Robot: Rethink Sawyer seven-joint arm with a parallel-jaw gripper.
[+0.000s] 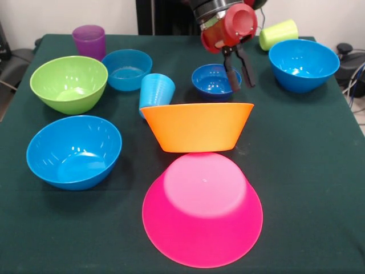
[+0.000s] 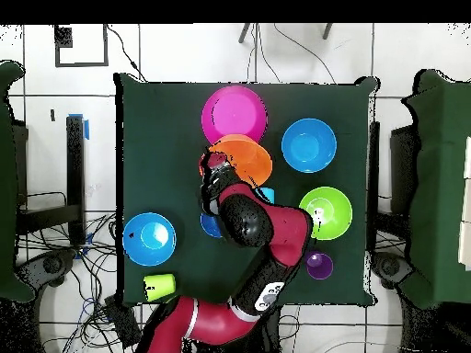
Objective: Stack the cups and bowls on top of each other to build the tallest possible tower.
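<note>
Overall, a dark green cloth [image 1: 319,171] covers the table, on white-tiled floor [image 2: 166,51].

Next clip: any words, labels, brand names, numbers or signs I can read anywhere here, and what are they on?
None can be read.
The robot arm carries a small white mark in the overhead view, too small to make out.
The bowls, such as the orange bowl and the pink bowl, and the cups, such as the purple cup, show no print.
</note>
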